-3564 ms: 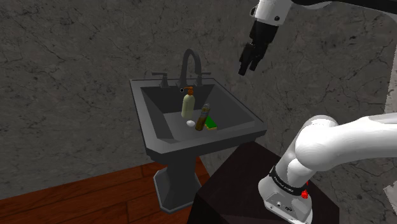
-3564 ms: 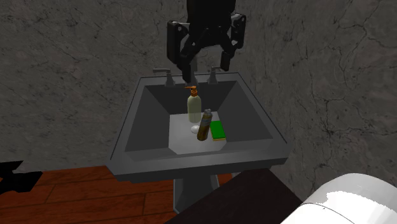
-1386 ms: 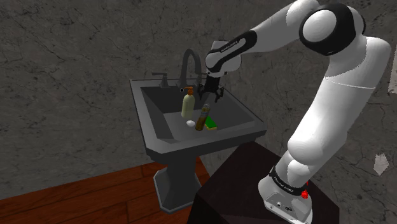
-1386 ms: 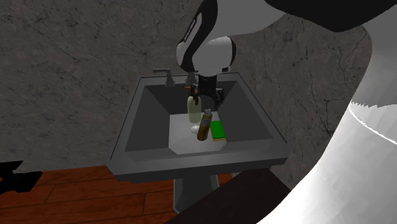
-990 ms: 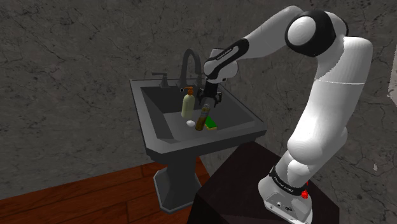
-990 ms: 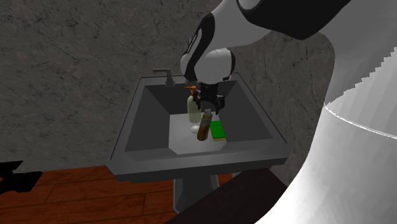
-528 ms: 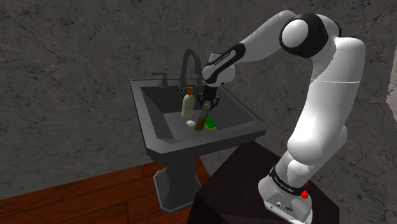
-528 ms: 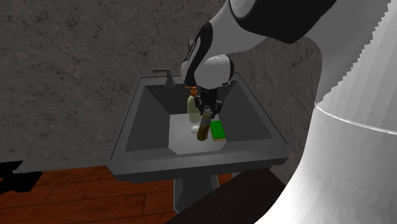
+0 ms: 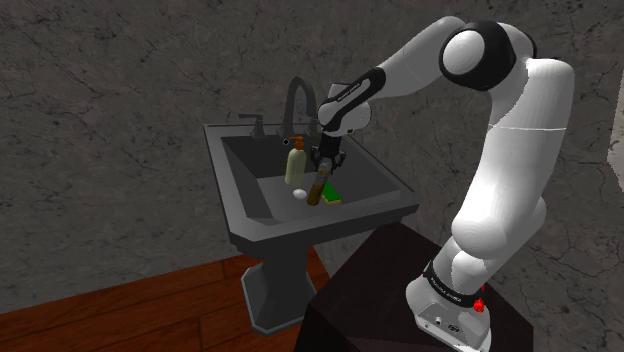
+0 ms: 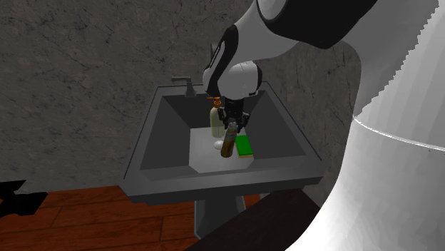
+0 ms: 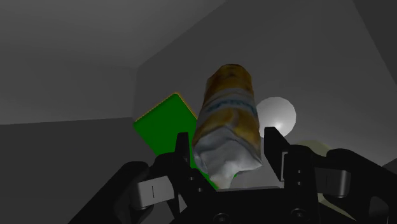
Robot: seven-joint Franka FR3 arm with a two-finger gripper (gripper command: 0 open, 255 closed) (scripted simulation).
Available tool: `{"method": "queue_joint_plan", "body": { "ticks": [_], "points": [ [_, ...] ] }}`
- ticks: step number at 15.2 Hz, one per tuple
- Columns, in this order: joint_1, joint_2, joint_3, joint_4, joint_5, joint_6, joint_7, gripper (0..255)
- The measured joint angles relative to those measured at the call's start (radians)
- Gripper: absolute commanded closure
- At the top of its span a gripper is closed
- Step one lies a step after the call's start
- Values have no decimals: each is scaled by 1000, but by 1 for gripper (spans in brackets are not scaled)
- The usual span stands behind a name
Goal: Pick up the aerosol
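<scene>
The aerosol (image 9: 317,190) is a brown-and-yellow can with a pale cap, standing slightly tilted in the dark grey sink (image 9: 240,215). My black gripper (image 9: 322,172) reaches down into the basin from above and is open around the can's upper end. In the wrist view the two fingers (image 11: 183,153) stand open on both sides of the aerosol (image 11: 229,118) near its cap, with the gripper (image 11: 228,159) centred on it. From the second exterior view the gripper (image 10: 232,124) sits right over the aerosol (image 10: 228,144), which still rests on the basin floor.
A pale green soap bottle (image 9: 296,164) with an orange pump stands just beside the can. A green sponge (image 9: 331,194) lies on its other side, and a small white round object (image 9: 298,193) lies in front. The curved faucet (image 9: 298,100) rises behind the hand.
Over the last second the gripper dropped the last bit onto the can and stayed open around its top. Nothing has moved in the last half second.
</scene>
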Motion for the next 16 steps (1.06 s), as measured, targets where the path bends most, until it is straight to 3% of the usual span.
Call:
{"method": "queue_joint_plan", "body": {
  "ticks": [16],
  "points": [
    [2, -131, -3, 37, -9, -169, 10, 255]
  ]
}}
